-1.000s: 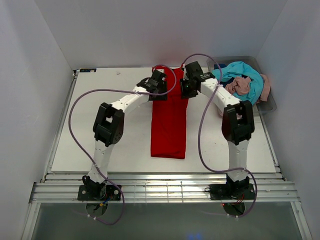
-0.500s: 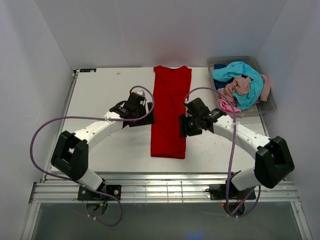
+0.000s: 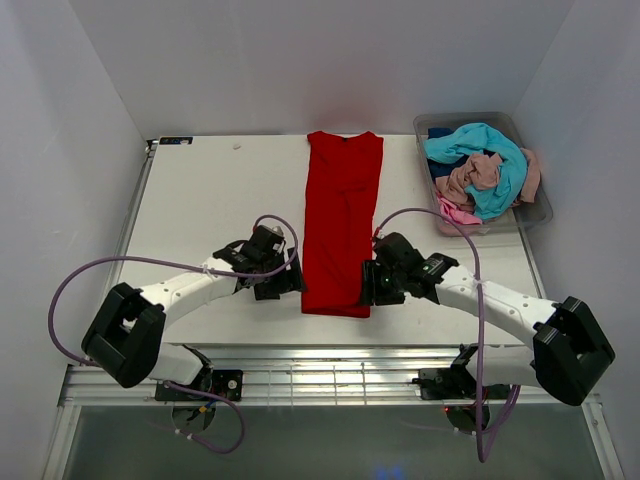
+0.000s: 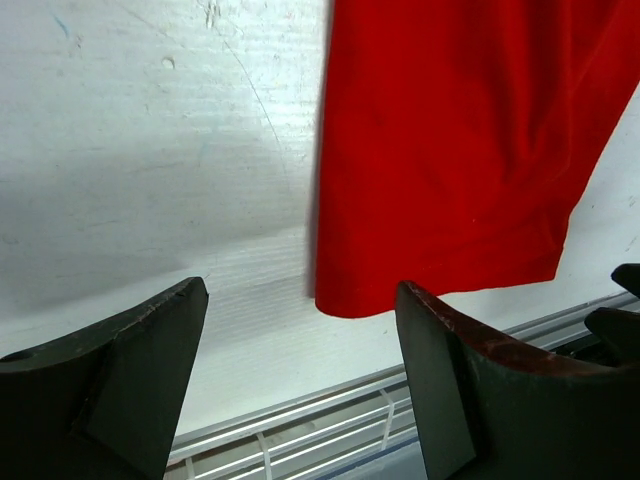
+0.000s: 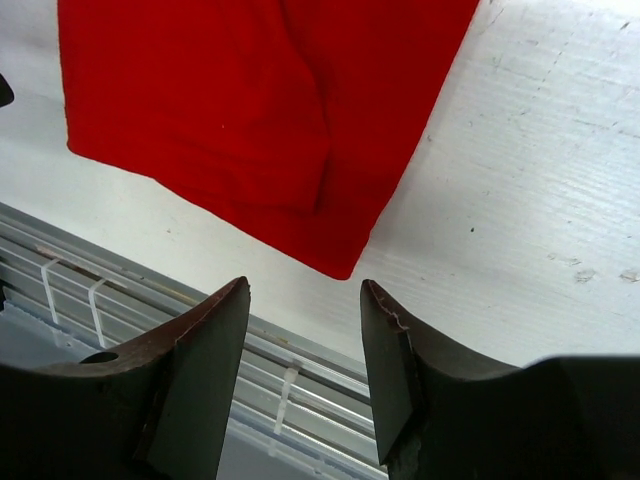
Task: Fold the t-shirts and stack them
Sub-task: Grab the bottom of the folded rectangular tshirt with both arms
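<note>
Red tee [image 3: 342, 220] lies flat on the table [image 3: 200, 200], folded into one long narrow strip. It runs from the far edge towards me, collar end far, hem end near. There are a few soft creases along its length.

My left gripper [image 3: 285, 280] is low over the table just left of the tee's near left corner. Wrist view: left gripper [image 4: 300, 300] has its jaws spread wide with nothing between them. The red tee [image 4: 460, 150] hem corner lies on the table just ahead of the gap, not pinched.

My right gripper [image 3: 368, 285] is at the near right corner of the strip. From above I cannot tell whether it touches the cloth. Wrist view: right gripper [image 5: 305, 295] is released, its jaws parted and bare. The red tee [image 5: 230, 100] corner sits just beyond the tips, with a small fold raised near the hem.

Both arms are stretched low and bent inward, one on each side of the hem.

The bin [image 3: 535, 210] is at the far right of the table, well apart from the red tee. Heaped in it are a turquoise tee [image 3: 490, 150] on top, a dusty pink tee [image 3: 478, 175], a bright pink tee [image 3: 455, 212] at the near side and a dark blue tee [image 3: 440, 133] at the far corner.
</note>
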Motion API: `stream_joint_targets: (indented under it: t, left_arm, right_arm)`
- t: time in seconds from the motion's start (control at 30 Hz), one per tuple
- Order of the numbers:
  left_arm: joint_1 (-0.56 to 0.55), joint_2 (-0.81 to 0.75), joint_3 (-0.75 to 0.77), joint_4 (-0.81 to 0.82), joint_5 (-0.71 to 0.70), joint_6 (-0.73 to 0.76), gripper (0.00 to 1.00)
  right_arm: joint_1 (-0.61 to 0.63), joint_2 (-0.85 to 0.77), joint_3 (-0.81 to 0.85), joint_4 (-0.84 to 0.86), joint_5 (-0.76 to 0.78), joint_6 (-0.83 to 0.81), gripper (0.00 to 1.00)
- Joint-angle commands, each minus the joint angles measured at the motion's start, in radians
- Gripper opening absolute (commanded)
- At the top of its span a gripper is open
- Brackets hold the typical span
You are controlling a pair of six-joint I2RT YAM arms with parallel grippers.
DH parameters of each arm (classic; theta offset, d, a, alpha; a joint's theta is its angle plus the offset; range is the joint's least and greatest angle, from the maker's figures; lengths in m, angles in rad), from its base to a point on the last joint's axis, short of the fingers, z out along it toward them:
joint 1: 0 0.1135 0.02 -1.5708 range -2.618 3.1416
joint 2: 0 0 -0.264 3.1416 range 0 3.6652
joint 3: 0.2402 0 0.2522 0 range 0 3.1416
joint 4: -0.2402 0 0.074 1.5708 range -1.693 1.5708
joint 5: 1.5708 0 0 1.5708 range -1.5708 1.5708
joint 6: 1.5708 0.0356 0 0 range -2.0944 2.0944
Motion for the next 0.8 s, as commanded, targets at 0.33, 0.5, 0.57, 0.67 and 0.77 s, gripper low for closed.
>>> stream_joint_targets:
  t: [0.33,0.5,0.57,0.67,0.77]
  left_arm:
    - [-0.052,0.007,-0.068,0.173,0.048,-0.078,0.82]
    - [-0.067,0.026,-0.068,0.160,0.028,-0.086,0.81]
    - [-0.071,0.032,-0.070,0.157,0.023,-0.087,0.81]
    - [-0.083,0.052,-0.070,0.150,0.010,-0.089,0.81]
    - [-0.095,0.064,-0.071,0.149,-0.003,-0.090,0.80]
  right_arm:
    - [0.035,0.040,-0.049,0.095,0.071,0.058,0.50]
    - [0.033,0.046,-0.081,0.120,0.079,0.058,0.49]
    - [0.035,0.058,-0.092,0.126,0.074,0.060,0.49]
    - [0.035,0.070,-0.098,0.137,0.062,0.058,0.48]
    - [0.033,0.067,-0.109,0.146,0.065,0.058,0.48]
